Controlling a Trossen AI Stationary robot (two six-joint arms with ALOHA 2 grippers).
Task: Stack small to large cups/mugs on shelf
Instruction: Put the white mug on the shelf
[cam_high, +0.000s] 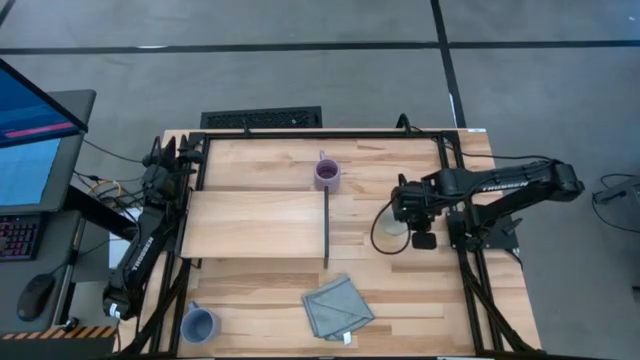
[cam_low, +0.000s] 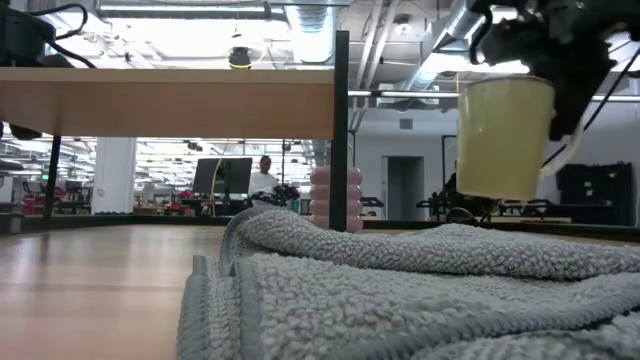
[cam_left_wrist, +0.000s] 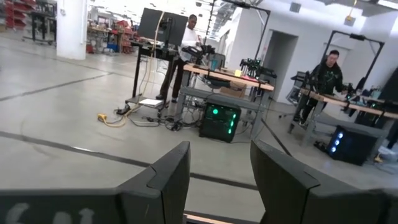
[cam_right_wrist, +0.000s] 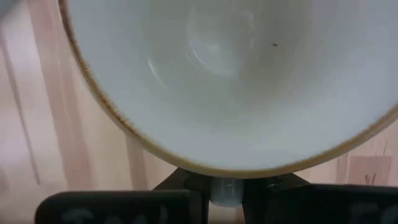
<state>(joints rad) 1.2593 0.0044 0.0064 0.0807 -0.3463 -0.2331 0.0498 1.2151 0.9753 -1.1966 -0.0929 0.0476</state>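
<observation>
My right gripper (cam_high: 408, 214) is shut on the white mug (cam_low: 505, 135), which hangs above the table, right of the shelf (cam_high: 255, 225) and its dark upright panel (cam_high: 327, 228). The mug's inside (cam_right_wrist: 236, 74) fills the right wrist view. The purple mug (cam_high: 327, 174) stands on the table at the panel's far end. The blue-grey mug (cam_high: 198, 325) stands at the near left corner. My left gripper (cam_left_wrist: 219, 180) waits at the table's far left, open, pointing level into the room. My right gripper pinches a small white part (cam_right_wrist: 225, 190) just outside the mug's rim between its two fingers; it looks like the handle. The fingers come from above, pointing down. The mug hangs upright, mouth up, lifted clear of the table (cam_low: 90, 290).
A grey-blue cloth (cam_high: 337, 307) lies folded near the table's front edge, ahead of the panel's near end. A dark metal frame (cam_high: 330, 134) runs round the table. People stand at benches in the room beyond (cam_left_wrist: 189, 37).
</observation>
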